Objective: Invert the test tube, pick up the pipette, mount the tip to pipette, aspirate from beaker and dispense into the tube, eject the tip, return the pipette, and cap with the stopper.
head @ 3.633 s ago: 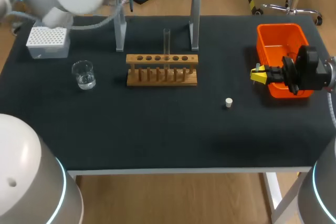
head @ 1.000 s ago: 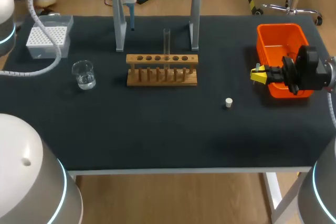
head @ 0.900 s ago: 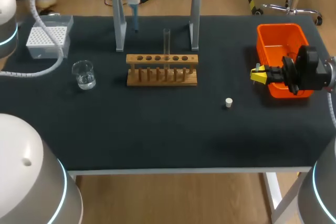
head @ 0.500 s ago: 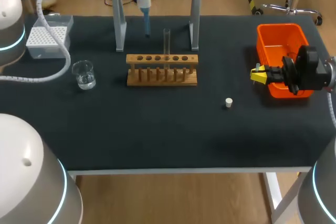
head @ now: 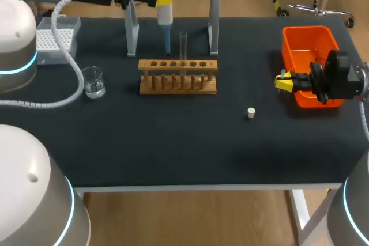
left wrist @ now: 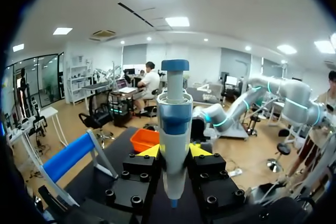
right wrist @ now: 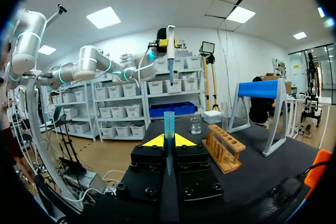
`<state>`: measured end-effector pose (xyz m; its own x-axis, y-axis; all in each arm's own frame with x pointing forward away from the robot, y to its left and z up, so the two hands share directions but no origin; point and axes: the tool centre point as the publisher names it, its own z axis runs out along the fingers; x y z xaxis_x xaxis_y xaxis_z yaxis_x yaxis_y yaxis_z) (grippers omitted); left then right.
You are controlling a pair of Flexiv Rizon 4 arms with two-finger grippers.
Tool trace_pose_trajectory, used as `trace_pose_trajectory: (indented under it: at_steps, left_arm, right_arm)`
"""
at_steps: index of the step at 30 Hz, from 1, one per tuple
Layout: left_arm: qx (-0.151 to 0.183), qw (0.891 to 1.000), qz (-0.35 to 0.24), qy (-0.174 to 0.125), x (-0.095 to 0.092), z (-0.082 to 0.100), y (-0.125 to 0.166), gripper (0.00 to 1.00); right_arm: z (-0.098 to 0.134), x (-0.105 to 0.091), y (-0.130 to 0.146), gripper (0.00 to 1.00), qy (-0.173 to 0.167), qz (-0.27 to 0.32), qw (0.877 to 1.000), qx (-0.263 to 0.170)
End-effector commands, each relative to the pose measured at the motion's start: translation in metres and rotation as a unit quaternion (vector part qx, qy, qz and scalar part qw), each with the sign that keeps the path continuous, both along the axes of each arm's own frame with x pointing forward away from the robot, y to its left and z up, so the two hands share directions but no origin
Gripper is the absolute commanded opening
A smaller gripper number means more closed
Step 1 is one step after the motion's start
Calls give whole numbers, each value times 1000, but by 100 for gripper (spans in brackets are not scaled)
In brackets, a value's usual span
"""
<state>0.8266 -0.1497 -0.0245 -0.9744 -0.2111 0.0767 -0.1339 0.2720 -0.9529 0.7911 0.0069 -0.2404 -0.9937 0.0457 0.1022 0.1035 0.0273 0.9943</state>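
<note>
Where the pipette (head: pixel 165 12) hangs: upright, clamped in the left gripper (left wrist: pixel 174 151), high above the table and well clear of the test tube (head: pixel 183 44) in the rack (head: pixel 177 76).
Right gripper (head: pixel 282 83): closed on a blue tip (right wrist: pixel 168 124), at the orange bin (head: pixel 305 41) rim.
Stopper (head: pixel 251 112): on the table (head: pixel 173 142) between rack and bin, apart from both.

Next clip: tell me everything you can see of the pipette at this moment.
The pipette is a slim white barrel with blue bands and a blue plunger button on top, plastic by its look, with a narrow blue tip at its lower end. It hangs upright, clamped at mid-body between the yellow fingers of the left gripper. It is high above the table, nearer the front than the wooden rack, its tip well clear of the rack and the upright test tube; it touches neither.
</note>
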Motion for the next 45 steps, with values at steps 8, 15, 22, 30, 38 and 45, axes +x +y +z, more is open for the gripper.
trace_pose_trajectory:
  at_steps: [8, 15, 22, 30, 38, 45]
  left_arm:
    - [-5, 1000, 8, -4, -11, -7, -7, 0]
    - [0, 1000, -4, -10, -18, -2, -6, 0]
    - [3, 999, -32, -18, -28, 2, -4, 0]
    - [8, 998, -58, -21, -36, 2, -2, 0]
    - [13, 998, -59, -18, -38, 1, 0, 0]
    - [13, 998, -59, -18, -38, 1, 0, 0]
  right_arm:
    - [0, 0, -1, 0, 0, 1, 1000, 0]
    - [0, 0, -1, 0, 0, 1, 1000, 0]
    - [0, 0, -1, 0, 0, 1, 1000, 0]
    - [0, 0, -1, 0, 0, 1, 1000, 0]
    - [0, 0, -1, 0, 0, 1, 1000, 0]
    - [0, 0, -1, 0, 0, 1, 1000, 0]
